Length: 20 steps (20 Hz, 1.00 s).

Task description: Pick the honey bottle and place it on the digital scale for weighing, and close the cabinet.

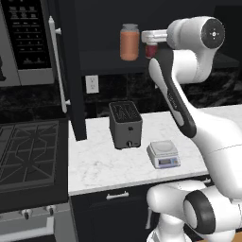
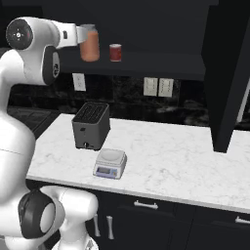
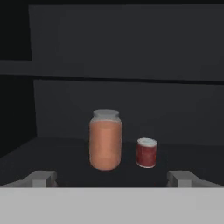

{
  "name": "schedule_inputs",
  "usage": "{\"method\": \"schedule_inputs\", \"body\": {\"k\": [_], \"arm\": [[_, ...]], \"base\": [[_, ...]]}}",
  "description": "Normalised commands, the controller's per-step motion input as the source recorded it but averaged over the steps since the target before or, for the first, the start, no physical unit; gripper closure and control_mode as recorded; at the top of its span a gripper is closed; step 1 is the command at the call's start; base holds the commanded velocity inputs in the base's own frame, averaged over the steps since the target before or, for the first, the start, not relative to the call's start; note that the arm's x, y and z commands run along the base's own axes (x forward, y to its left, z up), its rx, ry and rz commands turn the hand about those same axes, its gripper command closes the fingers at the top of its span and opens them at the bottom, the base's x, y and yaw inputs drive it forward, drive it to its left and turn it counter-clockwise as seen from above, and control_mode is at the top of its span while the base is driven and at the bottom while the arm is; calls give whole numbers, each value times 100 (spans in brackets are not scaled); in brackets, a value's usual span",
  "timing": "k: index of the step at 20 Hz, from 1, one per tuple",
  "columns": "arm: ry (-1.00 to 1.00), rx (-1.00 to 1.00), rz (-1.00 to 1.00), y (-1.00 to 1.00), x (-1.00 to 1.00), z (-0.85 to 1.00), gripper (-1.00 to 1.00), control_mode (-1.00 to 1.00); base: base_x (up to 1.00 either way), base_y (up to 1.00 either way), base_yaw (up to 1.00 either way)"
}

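Observation:
The honey bottle (image 3: pixel 105 140), an orange-brown jar with a grey lid, stands upright on the inner shelf (image 1: pixel 106 66) of the dark upper cabinet (image 2: pixel 146 19). Both cabinet doors stand open. My gripper (image 3: pixel 111 178) is raised to shelf height in front of the bottle, open and holding nothing, and the bottle sits ahead of it, centred between the fingertips (image 3: pixel 41 178). In the left base view the hand (image 1: pixel 147 36) is just right of the bottle (image 1: pixel 129 42). The digital scale (image 1: pixel 163 153) sits on the white counter below, its plate bare, and also appears in the right base view (image 2: pixel 110 163).
A small red can (image 3: pixel 146 152) stands on the shelf close beside the bottle. A dark toaster (image 1: pixel 125 124) sits on the counter behind the scale. The open left door (image 1: pixel 71 71) hangs over the counter's left end and the right door (image 2: pixel 227 73) over its right. A stove (image 1: pixel 28 151) lies to the left.

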Motion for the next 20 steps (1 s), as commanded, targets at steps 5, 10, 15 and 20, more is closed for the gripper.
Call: {"method": "schedule_inputs", "body": {"k": [5,10,15,20], "arm": [[0,0,0,0,22,-13,-100,-100],[0,0,0,2,32,-1,-100,-100],[0,0,0,4,34,0,-100,-100],[0,0,0,7,51,0,-100,-100]], "base": [[0,0,0],[0,0,0],[0,0,0],[0,0,0]]}}
